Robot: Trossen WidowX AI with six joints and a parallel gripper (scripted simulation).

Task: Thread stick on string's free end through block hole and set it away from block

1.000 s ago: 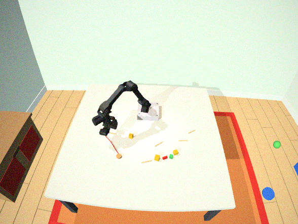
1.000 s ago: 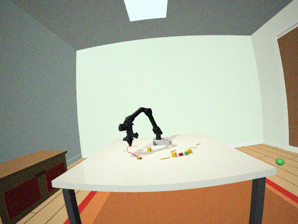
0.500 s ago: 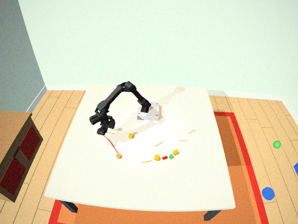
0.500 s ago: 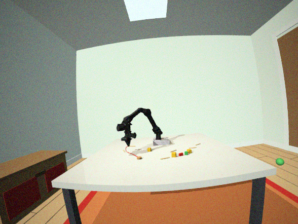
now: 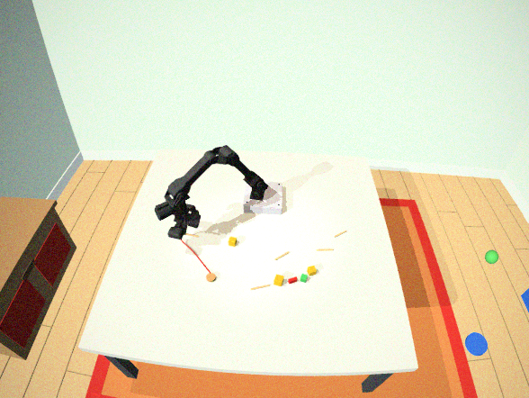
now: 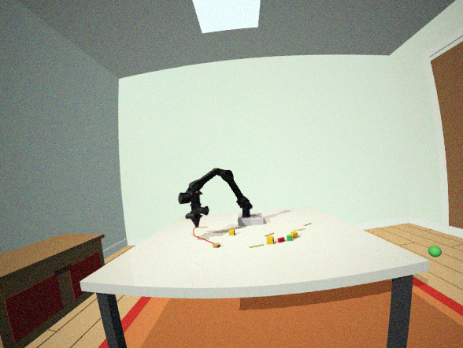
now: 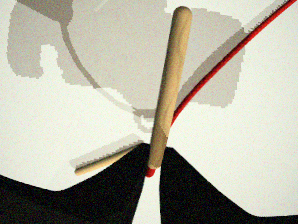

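My gripper (image 5: 181,238) (image 6: 197,226) (image 7: 156,152) is shut on the wooden stick (image 7: 172,75) at the end of the string, low over the left part of the table. In the wrist view the stick points up and slightly right from the fingertips, its red string end between them. The red string (image 5: 198,256) (image 7: 250,36) runs to the round wooden button (image 5: 210,277) (image 6: 216,245), nearer the front. Yellow blocks stand right of the gripper (image 5: 232,241) and farther right (image 5: 279,280) (image 5: 311,270). No hole can be made out in any.
A loose stick (image 5: 192,235) (image 7: 100,164) lies just beside the gripper. Other loose sticks (image 5: 282,256) (image 5: 325,249) (image 5: 341,234) (image 5: 260,287) lie to the right. A red piece (image 5: 292,280) and a green piece (image 5: 304,278) sit between two yellow blocks. The arm's base (image 5: 265,206) is at the back.
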